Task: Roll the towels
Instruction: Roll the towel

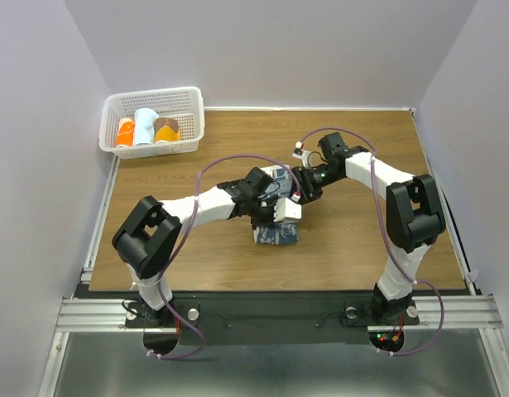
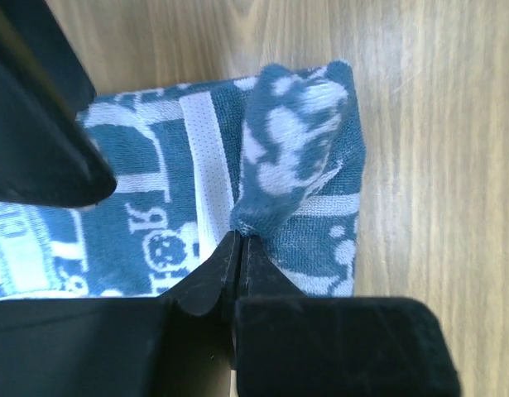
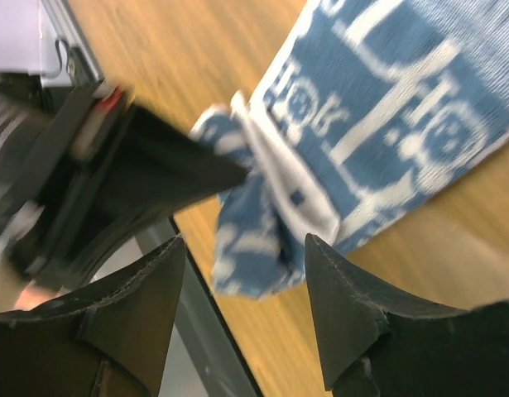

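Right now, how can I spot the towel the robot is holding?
Find the middle of the table, where both arms meet. The towel lies there, pinched by the left gripper. It's patterned blue and white; the basket's rolls are plain.

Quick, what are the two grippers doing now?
Left gripper: closed, pinching a fold of the towel.
Right gripper: open around the towel's corner, not gripping it.

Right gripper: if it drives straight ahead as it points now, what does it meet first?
Most likely the raised fold of the towel that the shut left gripper pinches. The fold sits between the open fingers of the right gripper. Depth is unclear.
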